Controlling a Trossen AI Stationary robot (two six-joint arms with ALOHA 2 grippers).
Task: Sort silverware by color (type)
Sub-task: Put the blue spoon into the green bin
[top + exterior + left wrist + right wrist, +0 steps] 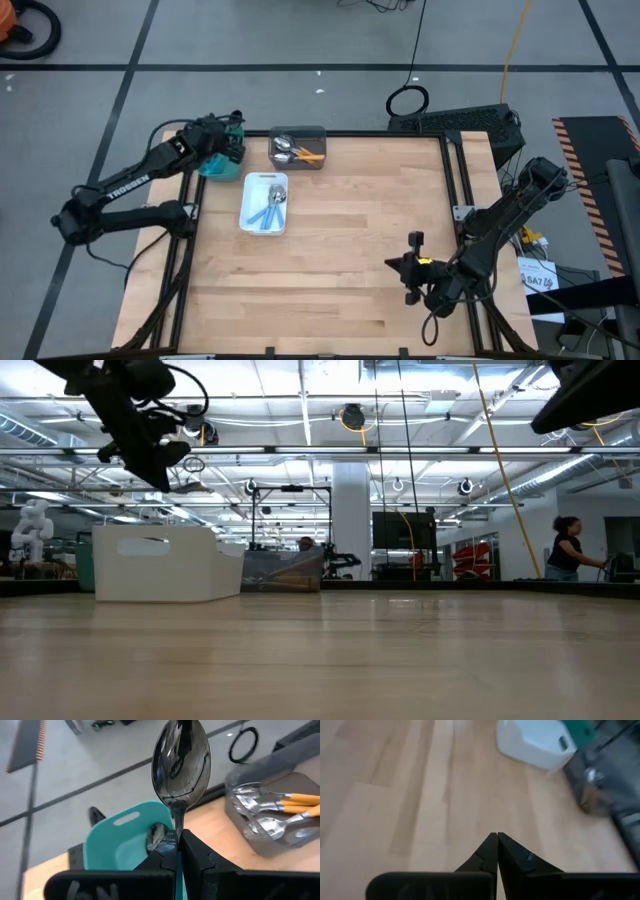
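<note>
Three trays sit at the far left of your table [330, 270]: teal, white, grey.

Item 1, left arm [120, 190]. You can read "TROSSEN" in white letters along its forearm in the high view. It reaches from the left edge toward the far-left corner, wrist above the teal tray [213, 165]. The left gripper [179, 840] is clamped on the thin stem of a dark-bowled spoon [181, 762]; the bowl stands up past the fingertips, over the teal tray's rim.

Item 2, teal tray. It has a slot handle in its wall; something dark lies inside, too hidden to name.

Item 3, white tray [264, 204]. It stands just beside the teal tray and holds blue-handled spoons [272, 207], lying together lengthwise.

Item 4, grey tray [298, 148]. It stands at the far edge and holds orange-handled spoons [280, 805] with shiny silver bowls, handles pointing away from the teal tray.

Item 5, right arm [500, 225]. It is folded at the near right edge of the table. The right gripper [496, 842] hangs over bare wood, fingers pressed together with nothing between them, well apart from all trays.

Item 6, label. Beside the table on the right you see a white tag [540, 280] with print too small to read fully.
</note>
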